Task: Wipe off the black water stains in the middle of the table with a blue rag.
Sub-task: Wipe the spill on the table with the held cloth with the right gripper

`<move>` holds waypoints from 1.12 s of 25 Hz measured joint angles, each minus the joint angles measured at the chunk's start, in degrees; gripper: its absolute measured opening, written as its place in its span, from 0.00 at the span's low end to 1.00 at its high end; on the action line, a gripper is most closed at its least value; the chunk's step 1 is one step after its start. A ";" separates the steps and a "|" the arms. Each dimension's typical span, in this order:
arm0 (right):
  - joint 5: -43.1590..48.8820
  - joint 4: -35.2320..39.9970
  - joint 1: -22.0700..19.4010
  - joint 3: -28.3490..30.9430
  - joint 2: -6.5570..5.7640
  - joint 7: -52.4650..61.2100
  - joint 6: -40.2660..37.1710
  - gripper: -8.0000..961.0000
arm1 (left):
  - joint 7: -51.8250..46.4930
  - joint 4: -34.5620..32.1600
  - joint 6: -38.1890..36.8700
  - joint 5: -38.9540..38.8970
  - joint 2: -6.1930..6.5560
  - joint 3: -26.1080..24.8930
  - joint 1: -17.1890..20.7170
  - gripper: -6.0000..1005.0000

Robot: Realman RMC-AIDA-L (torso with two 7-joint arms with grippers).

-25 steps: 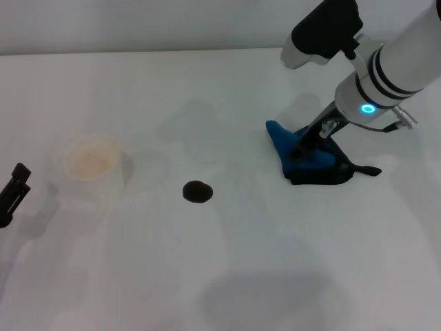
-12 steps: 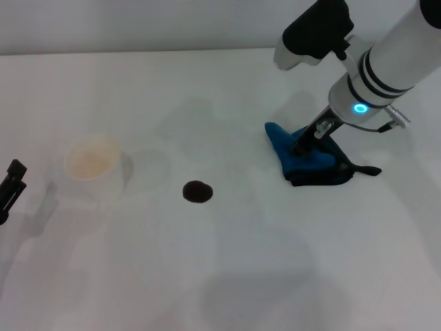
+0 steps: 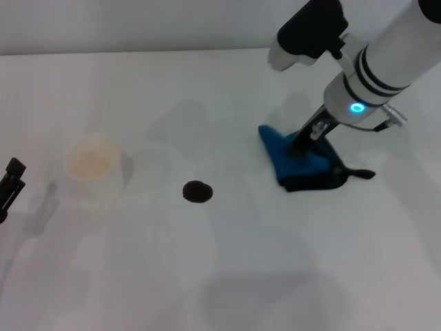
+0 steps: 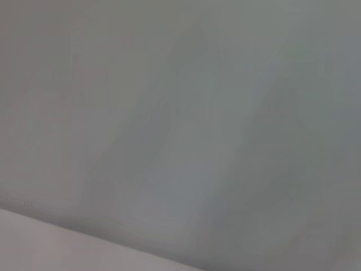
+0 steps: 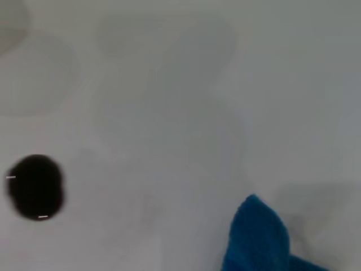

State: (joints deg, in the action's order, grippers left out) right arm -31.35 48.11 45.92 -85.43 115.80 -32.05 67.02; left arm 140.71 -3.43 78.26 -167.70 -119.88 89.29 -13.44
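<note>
One dark blot, the black water stains [image 3: 197, 192], sits mid-surface on the white table [image 3: 227, 276], also seen from my right wrist [image 5: 35, 187]. My right end effector [image 3: 301, 145] is down on the blue rag [image 3: 301, 165], well apart to the stain's right; its fingers look closed into the cloth. Rag's dark tail trails right, flat on the surface. A white cup [image 3: 94, 163] stands left of the stain. My left end effector [image 3: 9, 181] is parked at the far left edge; I cannot tell its state.
</note>
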 joint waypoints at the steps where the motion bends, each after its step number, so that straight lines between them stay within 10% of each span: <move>1: -1.16 0.02 0.02 0.01 0.02 -0.84 0.56 0.11 | 0.00 0.00 0.29 0.00 0.00 -0.01 0.02 0.88; 11: -20.36 0.06 -2.72 -2.71 0.25 -12.85 6.08 0.08 | 0.00 0.00 2.64 -0.09 0.00 -0.17 -0.11 0.88; 28: -46.92 -5.94 -4.00 -19.82 0.40 -29.92 -9.73 0.08 | 0.00 -0.08 2.77 -0.08 0.09 -0.18 -1.69 0.88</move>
State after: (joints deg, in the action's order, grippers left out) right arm -78.27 42.18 41.92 -105.25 116.20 -61.97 57.28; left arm 140.71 -3.51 81.03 -167.78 -119.79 89.11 -15.13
